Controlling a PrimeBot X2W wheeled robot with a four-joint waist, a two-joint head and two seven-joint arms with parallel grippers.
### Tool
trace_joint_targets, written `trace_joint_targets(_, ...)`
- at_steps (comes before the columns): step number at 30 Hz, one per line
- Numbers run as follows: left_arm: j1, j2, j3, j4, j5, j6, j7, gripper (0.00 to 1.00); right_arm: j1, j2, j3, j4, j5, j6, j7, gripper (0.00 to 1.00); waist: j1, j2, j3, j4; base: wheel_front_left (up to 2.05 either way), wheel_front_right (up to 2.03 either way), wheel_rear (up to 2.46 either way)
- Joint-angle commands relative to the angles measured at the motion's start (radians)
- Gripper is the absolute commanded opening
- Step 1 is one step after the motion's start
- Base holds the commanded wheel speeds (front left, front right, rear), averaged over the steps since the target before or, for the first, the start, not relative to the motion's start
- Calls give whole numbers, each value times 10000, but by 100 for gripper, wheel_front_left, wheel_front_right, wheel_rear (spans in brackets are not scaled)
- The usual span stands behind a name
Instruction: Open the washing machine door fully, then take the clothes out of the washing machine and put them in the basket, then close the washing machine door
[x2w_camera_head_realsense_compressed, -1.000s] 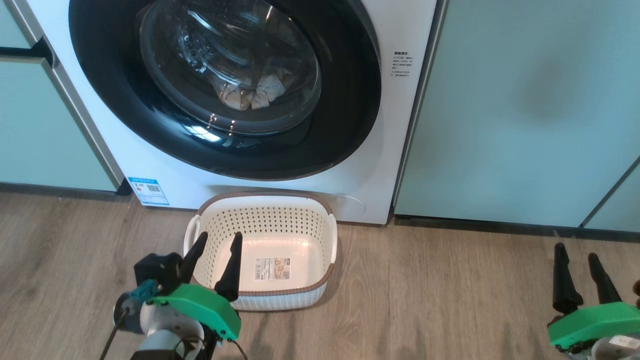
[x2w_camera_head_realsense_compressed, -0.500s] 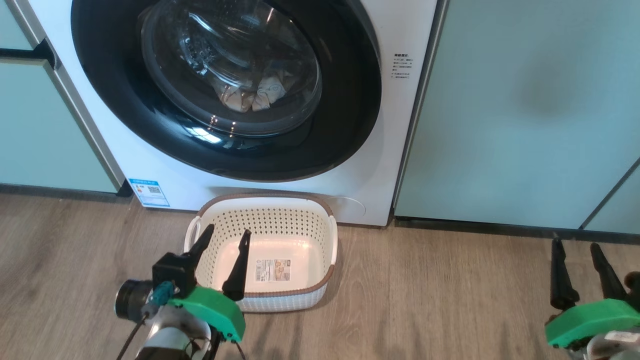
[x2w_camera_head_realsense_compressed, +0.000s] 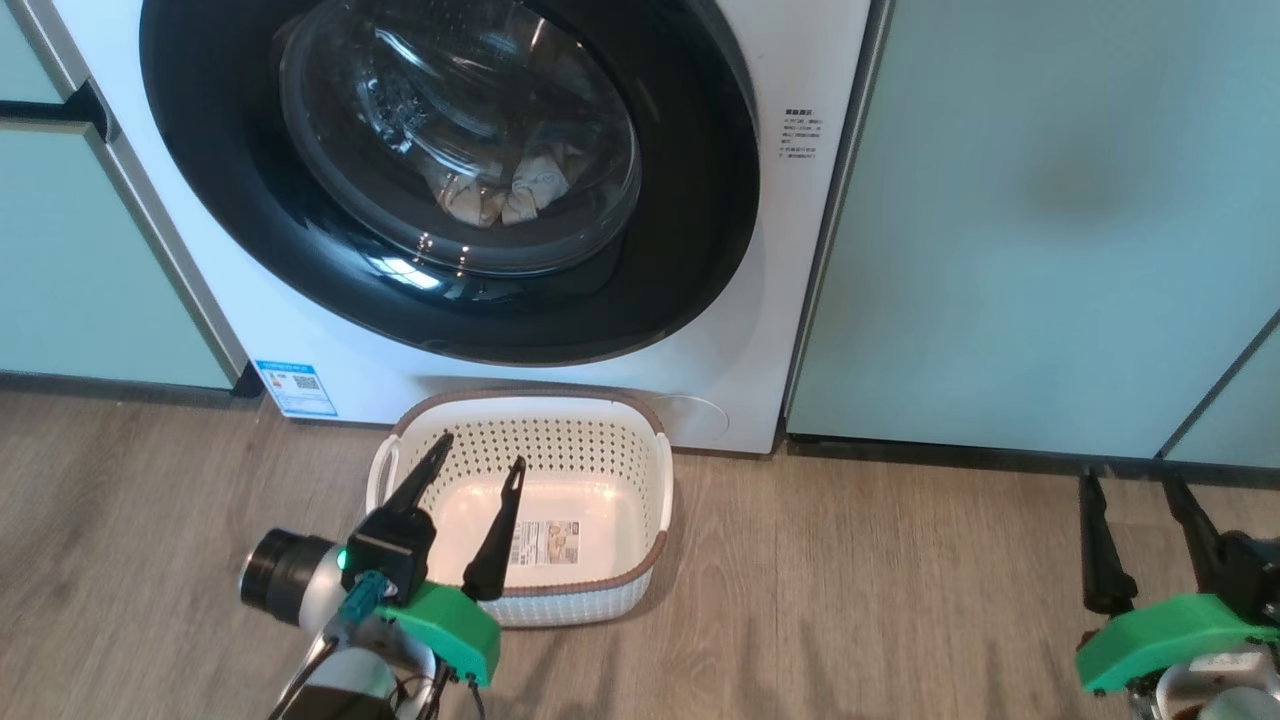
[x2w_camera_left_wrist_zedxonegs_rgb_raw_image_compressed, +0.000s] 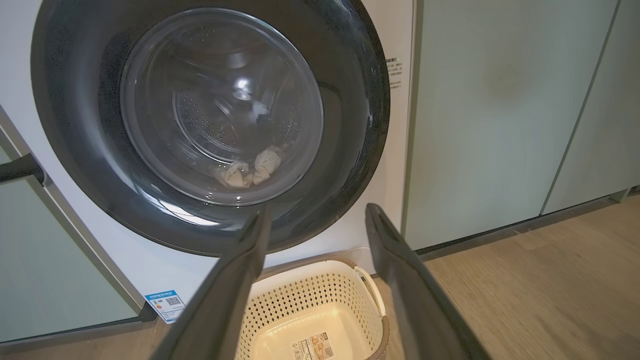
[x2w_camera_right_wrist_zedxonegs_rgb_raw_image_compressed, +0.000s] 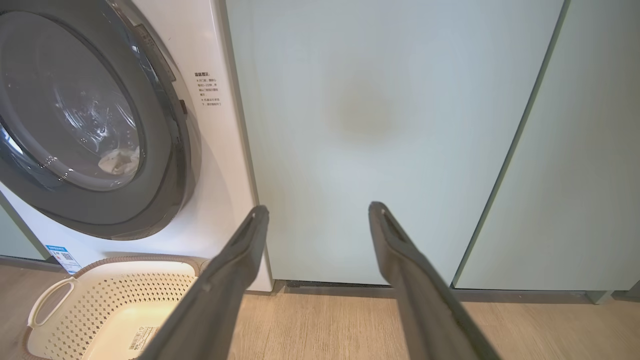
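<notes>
Glossy black-rimmed washing machine door (x2w_camera_head_realsense_compressed: 690, 200) is shut, crumpled cream clothes (x2w_camera_head_realsense_compressed: 505, 195) behind its bulging glass. Perforated plastic basket (x2w_camera_head_realsense_compressed: 590, 450) stands at its 6 o'clock. Left gripper (x2w_camera_head_realsense_compressed: 481, 448) and right gripper (x2w_camera_head_realsense_compressed: 1130, 482) gape wide, holding nothing.

My read: home laundry nook. Big white front-loading washing machine (x2w_camera_head_realsense_compressed: 770, 330) built in between pale green flat cabinet panels (x2w_camera_head_realsense_compressed: 1030, 220), grey-brown wood-plank floor (x2w_camera_head_realsense_compressed: 900, 600), small cream perforated plastic basket (x2w_camera_head_realsense_compressed: 560, 445).
</notes>
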Motion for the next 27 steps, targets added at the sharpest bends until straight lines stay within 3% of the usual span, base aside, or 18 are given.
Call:
trace_joint_targets(1,-601,183,366,-294,86,76,-105,100,-525,-201,209,-273,-126,-32,-137,100,1,-1,5,-2,0,0,0)
trace_joint_targets(27,-814,-185,1069,746,-495,-48,-105,100,-470,-22,-11,-291,2,-32,-137,100,1,-1,113,-18,0,0,0)
